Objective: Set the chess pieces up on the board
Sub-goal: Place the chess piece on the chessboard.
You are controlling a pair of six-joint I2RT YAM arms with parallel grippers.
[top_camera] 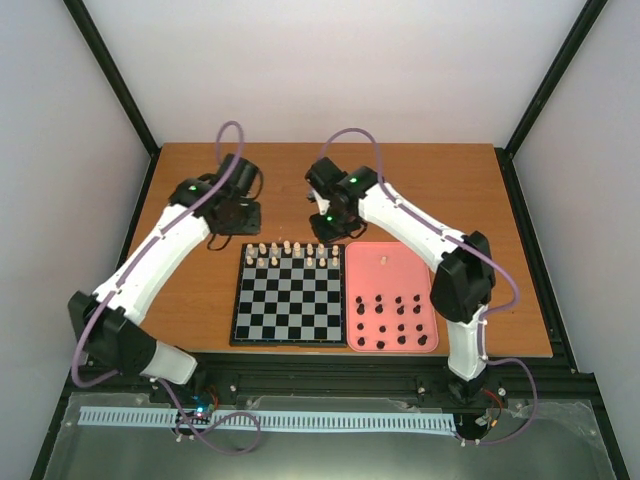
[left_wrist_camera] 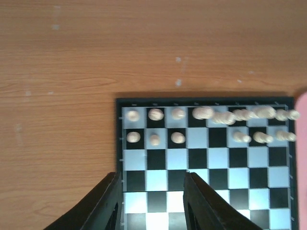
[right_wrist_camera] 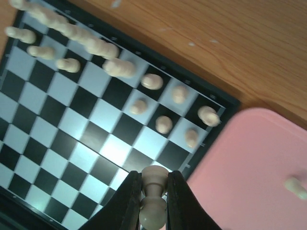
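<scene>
Right gripper [right_wrist_camera: 153, 183] clamped on a cream chess piece [right_wrist_camera: 153, 203] above the chessboard [right_wrist_camera: 81, 129] edge beside the pink tray [right_wrist_camera: 249, 158], left gripper [left_wrist_camera: 152, 176] partly open, empty, over the chessboard, black pieces [top_camera: 400, 301] on the tray

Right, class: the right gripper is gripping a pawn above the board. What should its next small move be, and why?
Probably carry the pawn in the right gripper across the board to one of the two empty middle squares of the second row, then lower it. That row has three cream pieces on each side of the gap, so a pawn seems to belong there.
</scene>
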